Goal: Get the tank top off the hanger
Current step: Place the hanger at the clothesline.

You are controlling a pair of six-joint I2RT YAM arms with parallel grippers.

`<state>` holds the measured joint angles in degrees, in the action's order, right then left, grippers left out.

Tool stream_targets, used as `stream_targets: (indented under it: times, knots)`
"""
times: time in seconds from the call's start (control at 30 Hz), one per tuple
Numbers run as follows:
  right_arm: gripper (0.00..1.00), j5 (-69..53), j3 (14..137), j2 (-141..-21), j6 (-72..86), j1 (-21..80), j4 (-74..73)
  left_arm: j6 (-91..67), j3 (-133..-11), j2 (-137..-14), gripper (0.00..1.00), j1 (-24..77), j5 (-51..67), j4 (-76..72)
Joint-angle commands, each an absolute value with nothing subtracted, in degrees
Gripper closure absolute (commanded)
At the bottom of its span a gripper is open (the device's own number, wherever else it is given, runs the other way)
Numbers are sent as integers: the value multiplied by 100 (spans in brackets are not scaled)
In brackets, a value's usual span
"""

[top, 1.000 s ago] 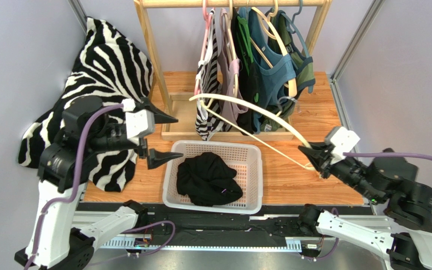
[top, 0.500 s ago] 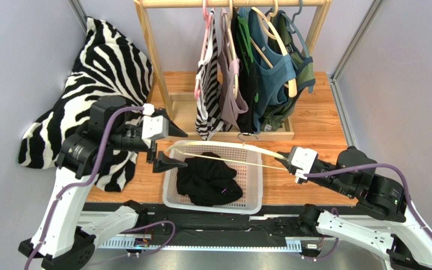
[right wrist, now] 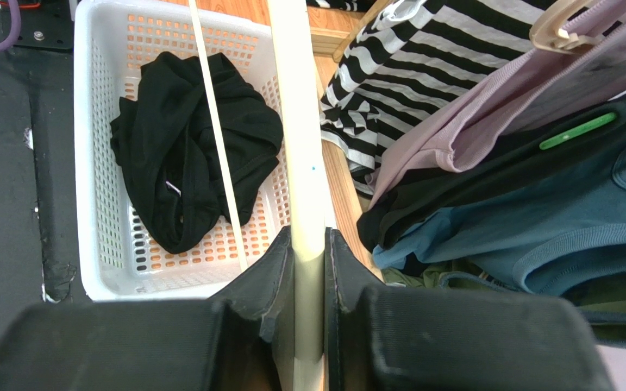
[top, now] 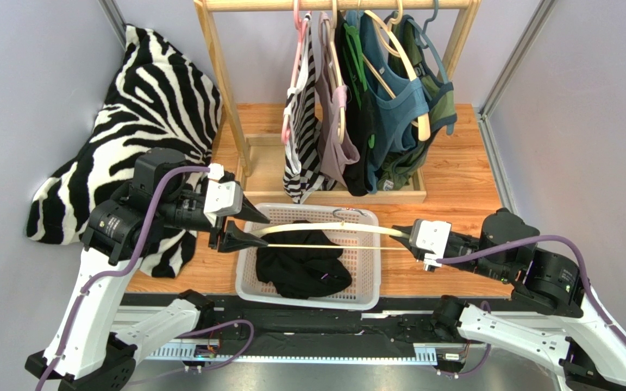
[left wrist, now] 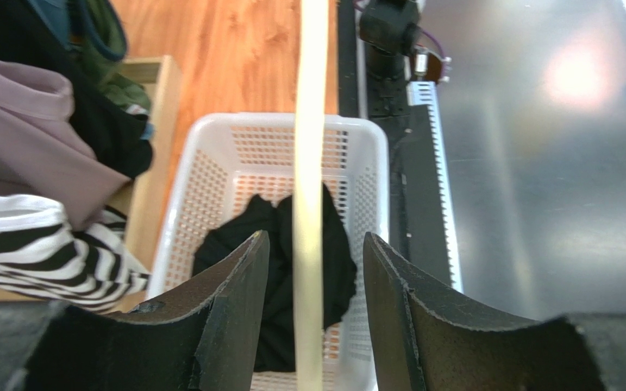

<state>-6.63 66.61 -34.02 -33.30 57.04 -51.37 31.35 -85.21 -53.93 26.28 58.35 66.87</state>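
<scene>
Centrally, a bare cream hanger is held level above a white basket on the wooden counter. The right fingers are clamped on one end. The left fingers stand apart around the other end. The black tank top lies crumpled inside the basket.

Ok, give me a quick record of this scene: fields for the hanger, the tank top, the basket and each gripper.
hanger: cream, bare, held level over the basket
tank top: black, crumpled in the basket, off the hanger
basket: white, perforated, on the wooden table
left gripper: open, fingers either side of the hanger's left end
right gripper: shut on the hanger's right end
</scene>
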Motion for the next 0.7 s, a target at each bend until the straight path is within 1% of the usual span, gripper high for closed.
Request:
stream_targets:
  times: [0.0, 0.03, 0.07, 0.1, 0.17, 0.23, 0.27, 0.3, 0.33, 0.47, 0.5, 0.57, 0.6, 0.67]
  knots:
    - [100, -809, 7022, -3472, -3393, 5713, -4544, 3339, -8481, -5467, 52, 2654, 6144, 7093]
    - [100, -809, 7022, -3472, -3393, 5704, -4527, 3383, -8508, -5475, 60, 2654, 6083, 7197]
    - [100, -800, 7014, -3480, -3393, 5704, -4500, 3436, -8525, -5493, 63, 2663, 5986, 7250]
    - [100, -800, 7022, -3472, -3401, 5704, -4483, 3515, -8551, -5511, 65, 2663, 5968, 7312]
    - [100, -791, 7022, -3489, -3410, 5704, -4474, 3612, -8666, -5659, 65, 2663, 5994, 7602]
    - [100, -791, 7040, -3498, -3410, 5704, -4465, 3726, -8736, -5739, 70, 2663, 6029, 7847]
    - [100, -791, 7049, -3507, -3410, 5713, -4456, 3753, -8745, -5783, 74, 2680, 6029, 7883]
    - [100, -774, 7049, -3516, -3419, 5704, -4456, 3796, -8745, -5792, 89, 2689, 6012, 7892]
    - [100, -747, 7058, -3524, -3428, 5704, -4421, 3814, -8754, -5783, 100, 2698, 5994, 7901]
    - [100, -502, 6979, -3472, -3454, 5704, -4272, 3797, -8877, -5748, 100, 2716, 5933, 7937]
    - [97, -423, 6944, -3454, -3454, 5704, -4219, 3684, -8938, -5731, 100, 2716, 5898, 7884]
    - [88, -177, 6838, -3410, -3419, 5713, -4026, 3420, -9026, -5626, 100, 2725, 5662, 7551]
    - [76, -124, 6820, -3393, -3393, 5704, -3964, 3210, -9148, -5582, 100, 2716, 5564, 7454]
    - [67, -9, 6750, -3314, -3305, 5713, -3780, 3173, -9298, -5406, 100, 2716, 5379, 7348]
